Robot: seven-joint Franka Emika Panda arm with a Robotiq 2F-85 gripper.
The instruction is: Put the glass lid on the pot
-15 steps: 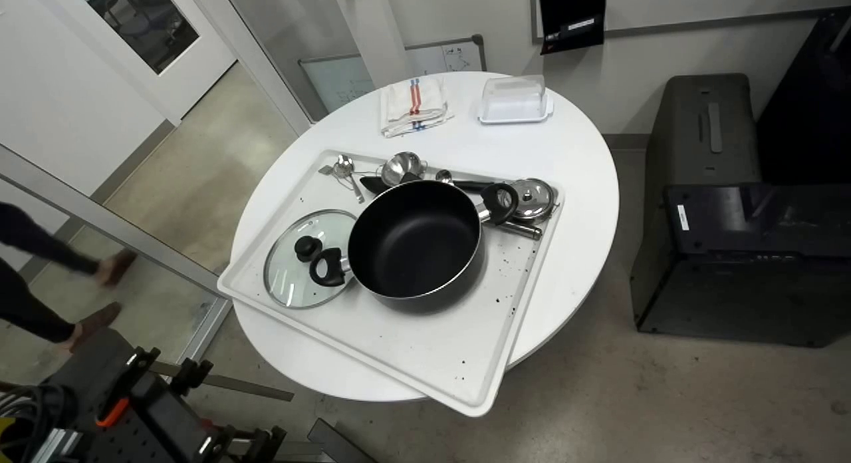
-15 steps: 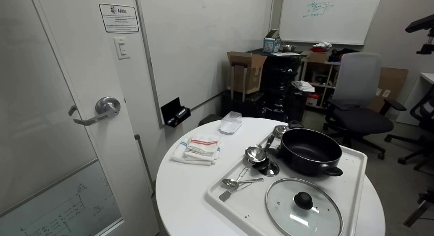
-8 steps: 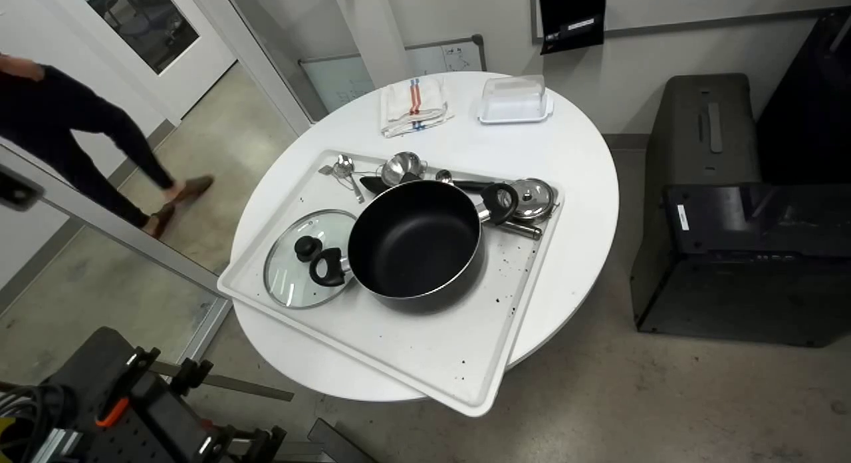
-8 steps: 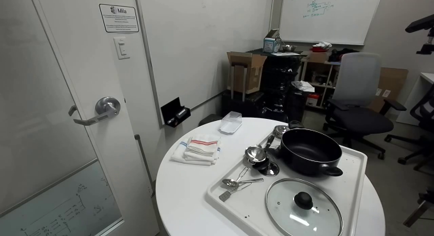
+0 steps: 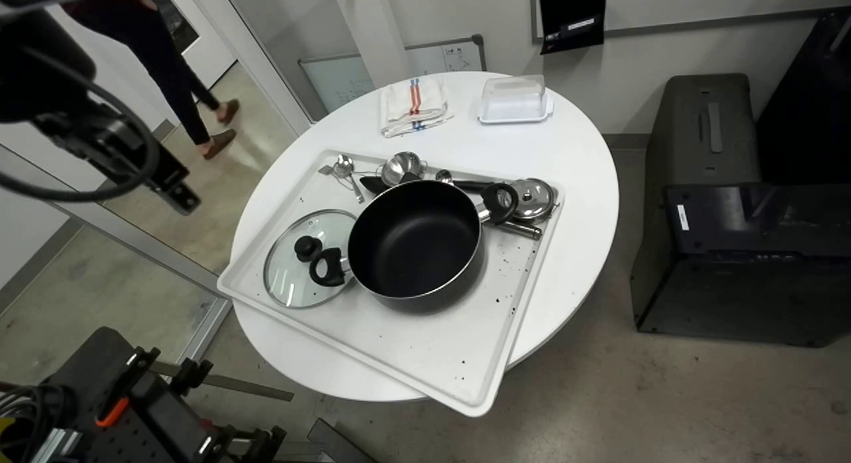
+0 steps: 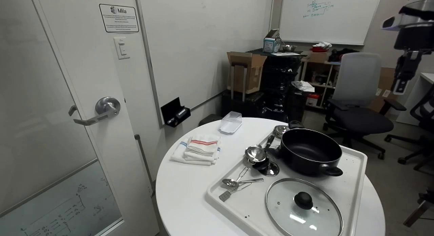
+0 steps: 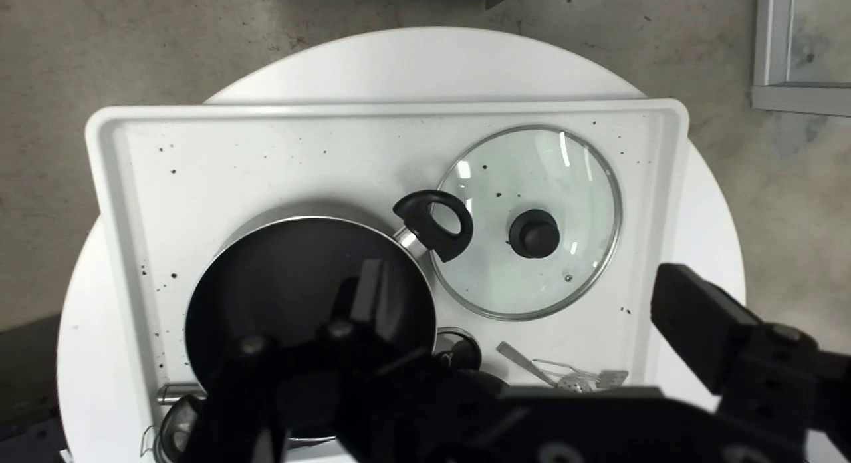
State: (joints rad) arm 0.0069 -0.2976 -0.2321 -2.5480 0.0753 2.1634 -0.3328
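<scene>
Grey floor (image 5: 256, 360) shows left of the round white table (image 5: 578, 250) in an exterior view; on that side, high up, hangs the gripper (image 7: 522, 270), well apart from the tray (image 5: 432, 350), its fingers (image 7: 695, 323) spread wide in the wrist view. Two tray corners, left and near, jut past the table's edge. Just inside the left rim lies the glass lid (image 5: 296, 271), flat, black knob (image 5: 308, 248) up, clear with a faint green cast, light streaks and a thin metal rim. From above, the left handle (image 5: 336, 263) of the pot (image 5: 415, 230) crosses the lid's right side. Upright mid-tray, the pot is black inside; white tray floor, specked dark, runs from it to the near edge. Small metal utensils (image 5: 401, 168) crowd the far side; past the table's right edge stands a dark case (image 5: 705, 130)
</scene>
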